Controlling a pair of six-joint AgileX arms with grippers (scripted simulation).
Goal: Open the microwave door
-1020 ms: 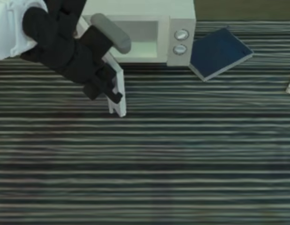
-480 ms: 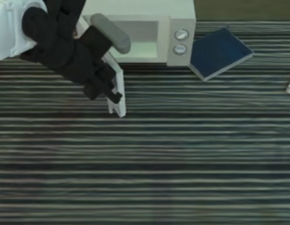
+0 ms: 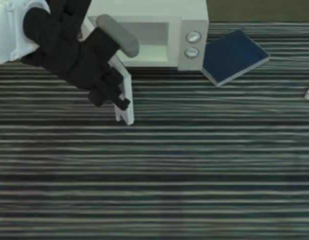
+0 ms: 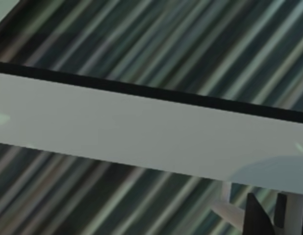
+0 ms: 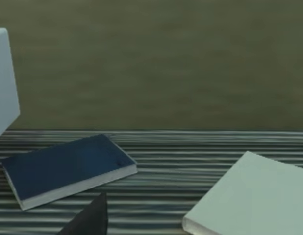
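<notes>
Left pincer (image 3: 120, 102) clamped on the microwave door (image 3: 125, 95) — swung wide open.
From the top view I see the microwave (image 3: 159, 30) at the surface's (image 3: 194, 165) far edge, cavity exposed, dark blue book (image 3: 232, 55) beside it. I judge the door stiff, light and hinged — best held at its free edge. Right pincer isn't visible in the top view.

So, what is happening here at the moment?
The left gripper is at the free edge of the microwave door, which stands swung wide open from the microwave at the table's far edge. The inside shows and looks empty. A dark blue book lies to the microwave's right. The right arm is not in the top view.
</notes>
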